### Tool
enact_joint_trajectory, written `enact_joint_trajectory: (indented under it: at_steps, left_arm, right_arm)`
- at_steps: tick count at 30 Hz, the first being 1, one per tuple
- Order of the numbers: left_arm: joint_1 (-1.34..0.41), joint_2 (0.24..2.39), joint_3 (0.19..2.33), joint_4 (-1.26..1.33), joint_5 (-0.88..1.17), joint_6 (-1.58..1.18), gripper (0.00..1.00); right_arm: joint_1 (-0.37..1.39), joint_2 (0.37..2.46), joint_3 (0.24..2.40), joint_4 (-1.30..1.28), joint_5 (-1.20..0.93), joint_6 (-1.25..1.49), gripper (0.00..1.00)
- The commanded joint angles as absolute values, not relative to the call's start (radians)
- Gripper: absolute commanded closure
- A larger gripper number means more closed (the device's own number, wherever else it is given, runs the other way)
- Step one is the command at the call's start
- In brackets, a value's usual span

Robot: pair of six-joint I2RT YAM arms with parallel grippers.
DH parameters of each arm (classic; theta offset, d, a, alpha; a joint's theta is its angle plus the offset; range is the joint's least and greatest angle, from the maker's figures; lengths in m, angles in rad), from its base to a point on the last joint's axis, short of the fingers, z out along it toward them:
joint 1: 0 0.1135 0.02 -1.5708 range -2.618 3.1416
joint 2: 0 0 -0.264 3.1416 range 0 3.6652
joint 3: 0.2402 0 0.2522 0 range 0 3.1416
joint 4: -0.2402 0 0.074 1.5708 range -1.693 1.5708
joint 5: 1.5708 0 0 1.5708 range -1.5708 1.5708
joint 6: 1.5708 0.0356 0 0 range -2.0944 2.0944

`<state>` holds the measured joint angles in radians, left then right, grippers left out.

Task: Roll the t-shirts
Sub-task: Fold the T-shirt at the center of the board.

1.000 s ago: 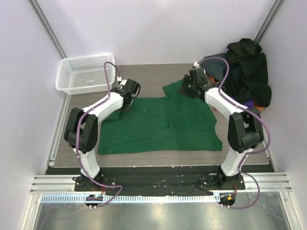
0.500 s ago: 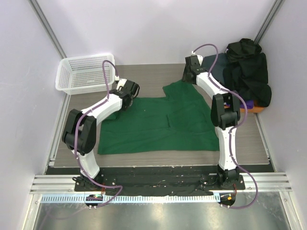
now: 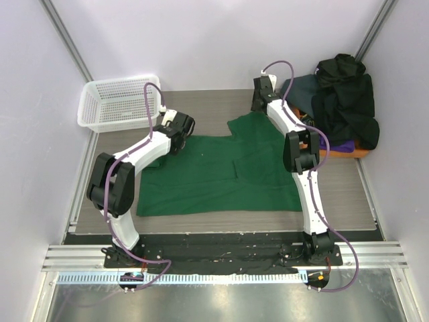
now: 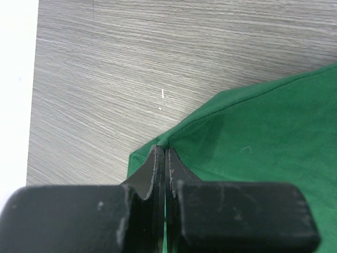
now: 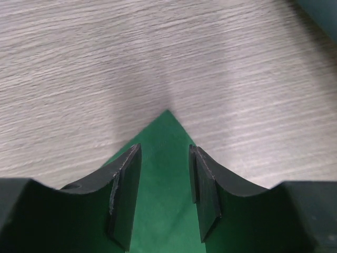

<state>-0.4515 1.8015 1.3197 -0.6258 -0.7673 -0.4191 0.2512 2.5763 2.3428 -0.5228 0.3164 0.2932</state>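
Dark green cloth on grey wood grain

The green t-shirt [image 3: 228, 171] is one plain dark green all over, and the desk [image 3: 201, 107] is pale grey with fine wood-grain streaks. The basket [image 3: 117, 100] is white mesh. The heap of t-shirts [image 3: 345, 100] is mostly black, with dark slate and a sliver of purple, over an orange tray [image 3: 343, 153]. The left arm [image 3: 134, 157] and right arm [image 3: 305, 194] are white with black joints and purple cables [image 3: 149, 107]. The left tool [image 4: 165, 158] and right tool [image 5: 164, 153] are matte black, scuffed grey.

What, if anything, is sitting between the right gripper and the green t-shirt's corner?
Nothing visible. The right gripper has its jaws open on either side of the green t-shirt at its pointed corner, with only bare table beyond it.
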Motion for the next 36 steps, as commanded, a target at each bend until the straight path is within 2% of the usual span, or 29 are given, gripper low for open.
enact_joint_trajectory:
  at_steps: [1, 12, 17, 27, 28, 30, 34, 36]
  left_arm:
    - [-0.448, 1.779, 1.347, -0.614, -0.819, -0.419, 1.00]
    - [-0.448, 1.775, 1.341, -0.614, -0.818, -0.416, 1.00]
    - [-0.446, 1.767, 1.338, -0.611, -0.816, -0.417, 1.00]
    - [-0.448, 1.769, 1.335, -0.609, -0.816, -0.417, 1.00]
    - [-0.448, 1.769, 1.335, -0.609, -0.816, -0.417, 1.00]
    - [-0.446, 1.770, 1.335, -0.609, -0.818, -0.417, 1.00]
    - [-0.446, 1.769, 1.335, -0.609, -0.819, -0.417, 1.00]
    - [-0.448, 1.766, 1.333, -0.611, -0.822, -0.417, 1.00]
  right_arm:
    - [0.249, 2.623, 2.417, -0.476, 0.327, 0.272, 0.52]
    - [0.247, 2.652, 2.402, -0.459, 0.363, 0.255, 0.53]
    - [0.244, 2.635, 2.404, -0.446, 0.428, 0.224, 0.46]
    - [0.236, 2.683, 2.421, -0.439, 0.353, 0.244, 0.42]
    - [0.235, 2.687, 2.425, -0.437, 0.338, 0.250, 0.44]
    - [0.227, 2.697, 2.428, -0.439, 0.287, 0.280, 0.55]
    - [0.215, 2.694, 2.430, -0.434, 0.255, 0.288, 0.57]
    - [0.215, 2.688, 2.425, -0.434, 0.255, 0.279, 0.63]
